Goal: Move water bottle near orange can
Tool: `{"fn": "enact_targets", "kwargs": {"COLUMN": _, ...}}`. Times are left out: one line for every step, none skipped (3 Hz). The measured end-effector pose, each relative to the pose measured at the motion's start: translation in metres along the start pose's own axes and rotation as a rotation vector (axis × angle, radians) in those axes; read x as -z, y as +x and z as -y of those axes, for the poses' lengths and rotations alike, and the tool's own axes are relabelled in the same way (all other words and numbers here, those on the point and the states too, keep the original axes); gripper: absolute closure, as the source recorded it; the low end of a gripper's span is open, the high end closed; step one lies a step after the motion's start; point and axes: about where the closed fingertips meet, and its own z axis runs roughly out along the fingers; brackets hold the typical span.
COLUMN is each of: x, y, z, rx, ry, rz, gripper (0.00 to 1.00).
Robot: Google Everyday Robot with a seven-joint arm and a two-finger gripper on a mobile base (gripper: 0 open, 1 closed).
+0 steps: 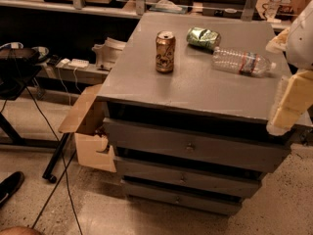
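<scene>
At three o'clock hangs the gripper (291, 100), open. Nudged, the lying bottle (240, 61) may roll into the green can (203, 38).

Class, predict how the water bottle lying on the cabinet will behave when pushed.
Lying on its side, the water bottle would probably roll. It looks empty, so likely light and easily crushed. The gripper sits at the right edge of the cabinet, apart from it.

Water bottle (240, 61) flat, orange can (165, 52) upright
</scene>
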Motion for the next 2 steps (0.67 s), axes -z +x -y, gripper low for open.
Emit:
{"fn": "enact_targets", "kwargs": {"x": 0.0000, "y": 0.0000, "z": 0.0000, "rx": 0.000, "ry": 0.000, "rz": 0.000, "gripper": 0.00}}
{"fn": "enact_targets", "kwargs": {"x": 0.0007, "y": -0.0003, "z": 0.0008, "rx": 0.002, "ry": -0.002, "rz": -0.015, "gripper": 0.00}}
